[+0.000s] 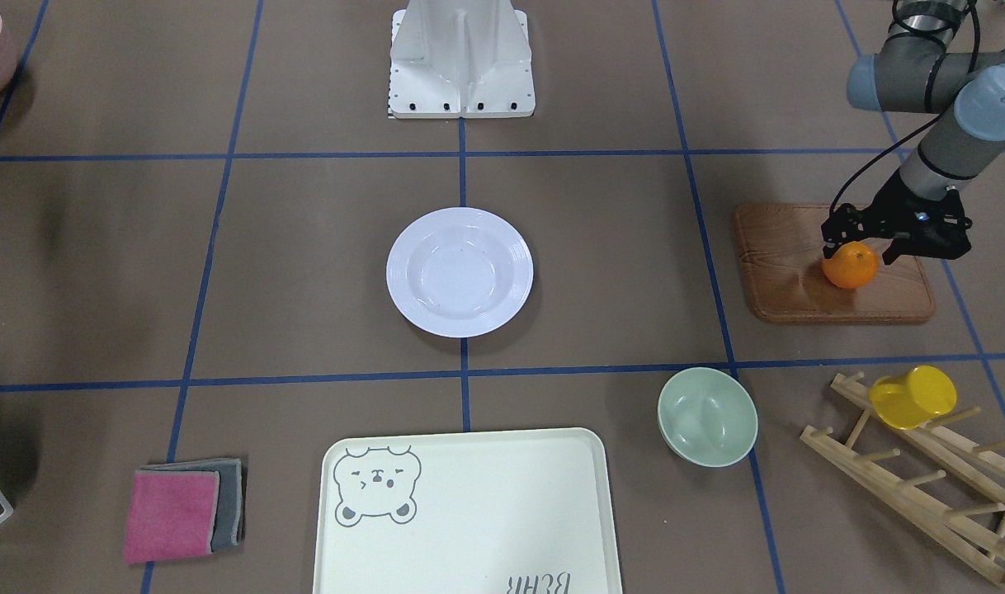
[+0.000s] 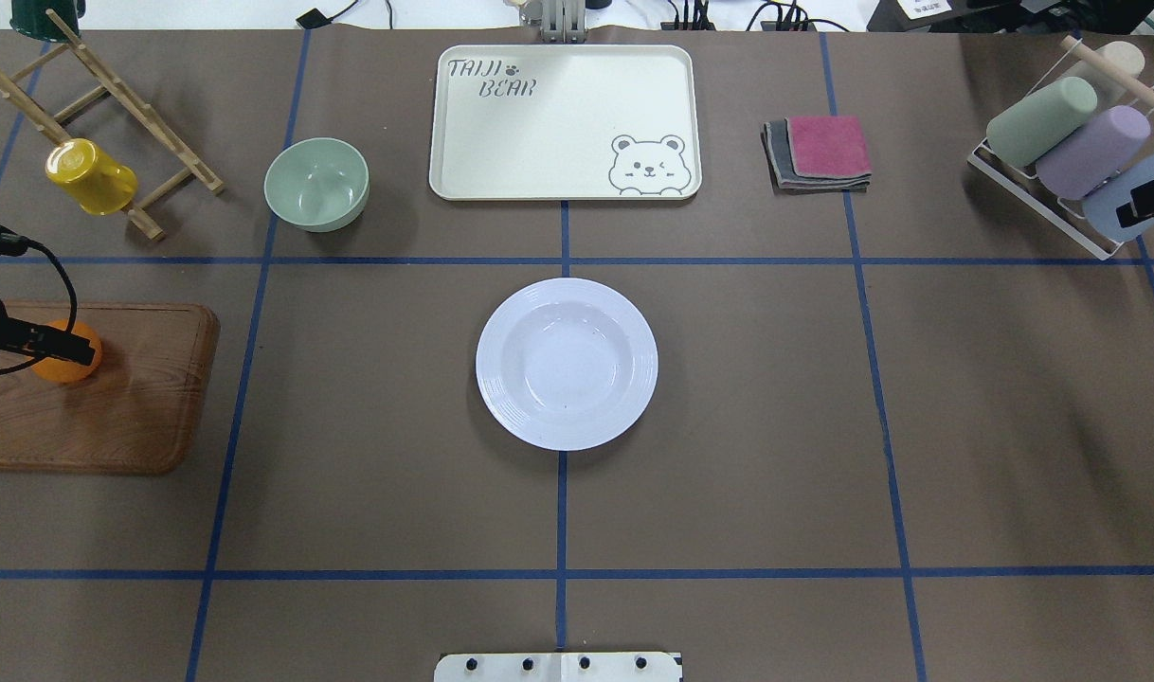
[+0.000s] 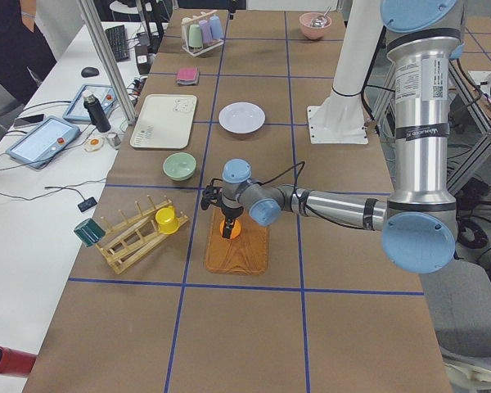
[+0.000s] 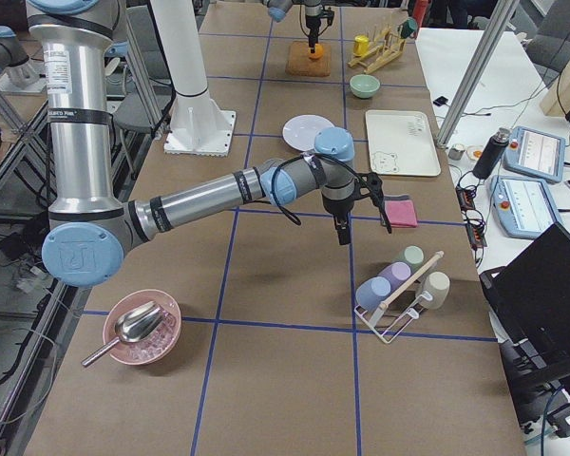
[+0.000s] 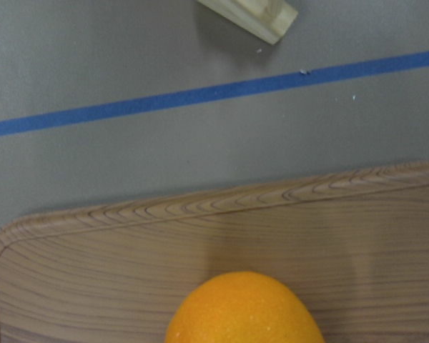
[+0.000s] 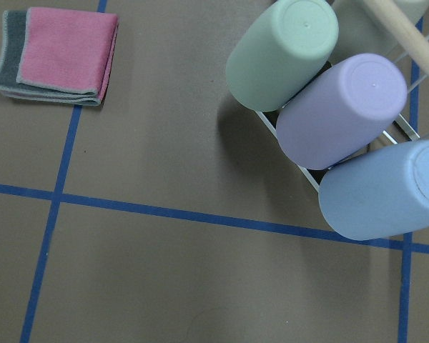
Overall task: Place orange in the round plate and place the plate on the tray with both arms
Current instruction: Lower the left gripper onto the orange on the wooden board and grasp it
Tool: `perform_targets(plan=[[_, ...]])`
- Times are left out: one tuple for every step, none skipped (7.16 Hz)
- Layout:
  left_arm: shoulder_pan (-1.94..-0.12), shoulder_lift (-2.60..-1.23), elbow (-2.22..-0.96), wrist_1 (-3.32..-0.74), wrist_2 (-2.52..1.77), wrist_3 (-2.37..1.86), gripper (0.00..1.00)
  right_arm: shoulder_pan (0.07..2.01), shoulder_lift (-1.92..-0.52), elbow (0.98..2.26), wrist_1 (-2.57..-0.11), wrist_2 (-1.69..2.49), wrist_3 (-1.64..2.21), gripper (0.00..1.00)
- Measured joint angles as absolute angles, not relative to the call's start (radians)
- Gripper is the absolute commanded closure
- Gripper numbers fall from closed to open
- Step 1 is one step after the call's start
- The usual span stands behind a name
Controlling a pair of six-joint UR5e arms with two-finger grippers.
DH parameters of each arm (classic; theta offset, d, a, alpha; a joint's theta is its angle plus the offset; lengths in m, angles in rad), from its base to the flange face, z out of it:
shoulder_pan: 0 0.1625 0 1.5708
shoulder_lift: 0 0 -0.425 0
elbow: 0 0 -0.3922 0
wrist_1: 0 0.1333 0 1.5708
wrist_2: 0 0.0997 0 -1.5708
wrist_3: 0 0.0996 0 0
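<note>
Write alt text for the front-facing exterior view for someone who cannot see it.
The left arm's pincer hangs at the orange on a wooden board, view's right. An empty round plate sits mid-table, the empty tray at the bottom edge; a green bowl, folded cloths and a yellow cup on a rack lie nearby.

my table (image 2: 729, 474) is covered in brown paper, squared off by blue tape lines (image 2: 729, 573). a white bench (image 3: 33, 246) runs beside it, carrying a keyboard (image 3: 117, 41), a tablet (image 3: 37, 141) and loose cables. the light is soft and even.
</note>
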State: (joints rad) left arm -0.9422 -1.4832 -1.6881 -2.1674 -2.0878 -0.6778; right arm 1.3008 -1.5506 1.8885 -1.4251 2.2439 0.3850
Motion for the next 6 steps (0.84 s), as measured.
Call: perform_targets(plan=[[-0.936, -1.482, -1.686, -2.17, -2.088, -0.678, 0.06, 1.301, -1.551, 1.888, -1.425, 2.243, 0.385, 0.0], [-0.93, -1.482, -1.684, -2.173, -2.088, -0.678, 0.42, 1.301, -1.551, 1.888, -1.425, 2.242, 0.384, 0.0], [-0.925, -1.482, -1.68, -2.176, -2.088, -0.678, 0.82, 1.301, -1.551, 1.888, -1.425, 2.241, 0.384, 0.0], [-0.922, -1.483, -1.68, -2.178, -2.088, -0.678, 1.0, 1.301, -1.551, 1.888, -1.425, 2.241, 0.384, 0.0], [-0.923, -1.483, -1.693, -2.177, -2.091, -0.678, 1.0, 1.301, -1.551, 1.888, -1.425, 2.241, 0.384, 0.0], [-0.928, -1.483, -1.728, -2.164, -2.101, -0.678, 1.0, 1.3, -1.551, 1.888, -1.425, 2.241, 0.384, 0.0]])
